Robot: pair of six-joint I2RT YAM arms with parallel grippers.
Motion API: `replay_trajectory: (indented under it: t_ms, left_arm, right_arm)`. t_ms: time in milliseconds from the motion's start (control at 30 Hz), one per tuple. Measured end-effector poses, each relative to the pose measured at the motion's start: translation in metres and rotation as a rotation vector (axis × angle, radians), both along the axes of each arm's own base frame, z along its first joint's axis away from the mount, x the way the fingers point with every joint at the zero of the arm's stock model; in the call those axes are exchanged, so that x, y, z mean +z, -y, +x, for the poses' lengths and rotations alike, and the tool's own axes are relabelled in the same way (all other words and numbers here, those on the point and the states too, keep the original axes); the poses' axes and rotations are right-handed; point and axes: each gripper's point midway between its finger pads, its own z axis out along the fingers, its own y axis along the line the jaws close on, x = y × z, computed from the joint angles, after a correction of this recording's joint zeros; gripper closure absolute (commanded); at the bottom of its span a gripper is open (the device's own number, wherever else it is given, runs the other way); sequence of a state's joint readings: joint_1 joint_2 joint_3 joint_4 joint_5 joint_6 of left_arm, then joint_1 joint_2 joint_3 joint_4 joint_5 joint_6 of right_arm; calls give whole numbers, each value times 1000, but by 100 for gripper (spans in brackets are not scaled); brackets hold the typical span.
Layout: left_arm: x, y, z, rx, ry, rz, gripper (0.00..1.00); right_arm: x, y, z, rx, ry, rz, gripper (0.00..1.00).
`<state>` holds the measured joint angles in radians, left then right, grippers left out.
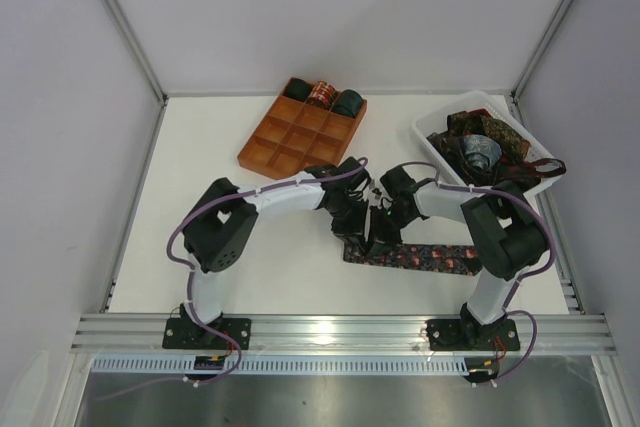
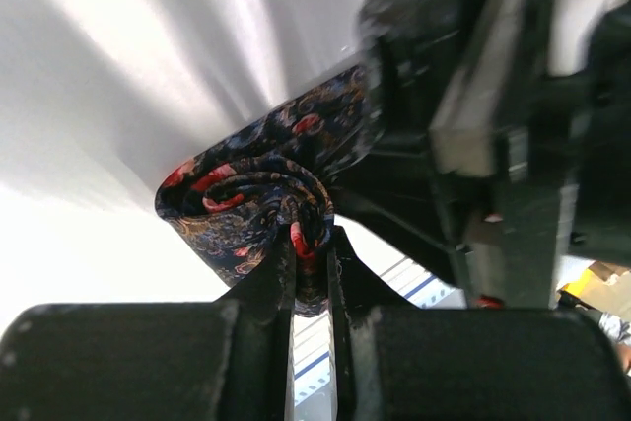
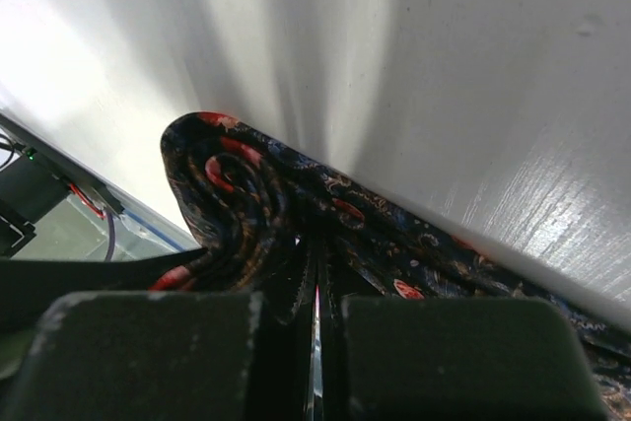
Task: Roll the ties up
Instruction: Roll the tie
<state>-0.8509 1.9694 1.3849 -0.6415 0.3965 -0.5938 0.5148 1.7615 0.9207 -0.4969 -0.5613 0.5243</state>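
Top external view shows the tie (image 1: 430, 257) lying flat across the near middle of the table (image 1: 200, 157), its left end coiled where both grippers meet. The left gripper (image 2: 311, 244) is clamped on that coil, and the right gripper (image 3: 315, 255) has its fingers pressed together on the fabric just beside it.

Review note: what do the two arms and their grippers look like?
The left arm and right arm have white links between bulky black joint housings, with a purple cable looping along each. The left gripper and right gripper are matte black and narrow-tipped.
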Motion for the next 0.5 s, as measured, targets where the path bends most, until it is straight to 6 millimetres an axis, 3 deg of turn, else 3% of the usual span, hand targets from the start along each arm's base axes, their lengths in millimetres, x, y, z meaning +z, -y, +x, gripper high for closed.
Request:
replay_trajectory:
  t_ms: [500]
  left_arm:
    - [-3,9,0,-31,-18,13,99]
  right_arm:
    - [-1,1,-1,-27,-40,16,100]
